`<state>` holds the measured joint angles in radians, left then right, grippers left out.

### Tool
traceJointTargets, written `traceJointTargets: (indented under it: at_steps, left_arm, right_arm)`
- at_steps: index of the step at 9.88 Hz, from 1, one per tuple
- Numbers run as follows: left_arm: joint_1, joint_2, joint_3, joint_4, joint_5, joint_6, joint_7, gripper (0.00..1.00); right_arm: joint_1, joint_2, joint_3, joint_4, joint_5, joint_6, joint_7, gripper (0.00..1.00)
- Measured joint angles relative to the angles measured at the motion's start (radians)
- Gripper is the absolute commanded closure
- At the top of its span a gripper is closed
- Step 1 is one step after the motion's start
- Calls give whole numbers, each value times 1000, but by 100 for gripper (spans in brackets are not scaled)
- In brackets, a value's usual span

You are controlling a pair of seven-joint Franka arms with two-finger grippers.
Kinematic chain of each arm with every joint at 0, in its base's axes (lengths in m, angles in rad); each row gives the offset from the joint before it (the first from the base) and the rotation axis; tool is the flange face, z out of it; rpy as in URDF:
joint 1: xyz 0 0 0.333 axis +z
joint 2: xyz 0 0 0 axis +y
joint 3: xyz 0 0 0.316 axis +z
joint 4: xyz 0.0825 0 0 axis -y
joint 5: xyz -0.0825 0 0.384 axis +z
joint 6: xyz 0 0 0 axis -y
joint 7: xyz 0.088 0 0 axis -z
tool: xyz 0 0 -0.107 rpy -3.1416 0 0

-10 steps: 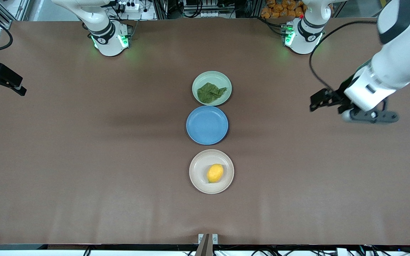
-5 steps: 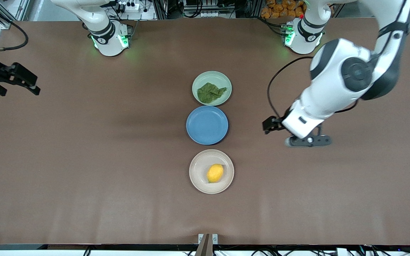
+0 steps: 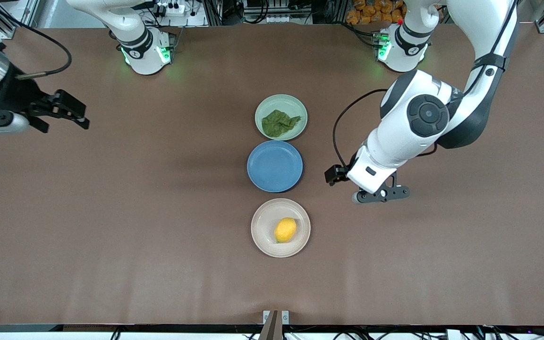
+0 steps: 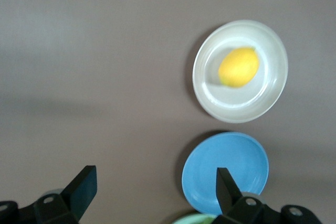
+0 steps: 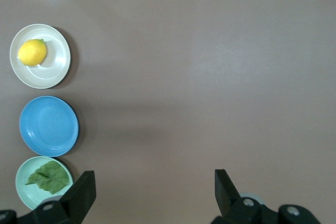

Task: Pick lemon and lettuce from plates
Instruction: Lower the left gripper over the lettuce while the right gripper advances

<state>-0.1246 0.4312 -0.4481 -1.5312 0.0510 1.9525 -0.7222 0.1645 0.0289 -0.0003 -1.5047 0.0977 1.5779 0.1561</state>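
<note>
Here the lemon (image 3: pixel 285 230) and lettuce (image 3: pixel 279 123) lie on their plates (image 3: pixel 263 238); left pincer (image 3: pixel 335 175) and right pincer (image 3: pixel 71 111) hover over bare bench (image 3: pixel 158 236), fingers apart.

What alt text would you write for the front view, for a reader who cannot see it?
Three plates line the middle of a brown table: a green plate with lettuce, an empty blue plate, and a cream plate with a lemon. The left hand hangs open beside the blue plate; the right hand is open over bare table.
</note>
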Motion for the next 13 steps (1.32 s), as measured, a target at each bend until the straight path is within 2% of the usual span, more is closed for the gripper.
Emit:
traceJointTargets:
  at_steps: [2,5,7,10,13]
  left_arm:
    - [-102,-12,-15,-94,83,-20,-119,0]
    - [-230,-14,-18,-219,112,-20,-236,0]
    - [-243,-18,-27,-263,112,-20,-268,0]
    - [-245,-32,-69,-314,112,6,-351,0]
    - [-252,-36,-124,-385,93,175,-496,0]
  right_arm:
    - [74,17,2,-2,1,12,121,0]
    - [214,62,3,-7,1,41,327,0]
    - [255,101,3,-8,0,64,359,0]
    - [255,143,-4,-9,0,150,378,0]
    - [271,196,-3,-9,0,208,409,0]
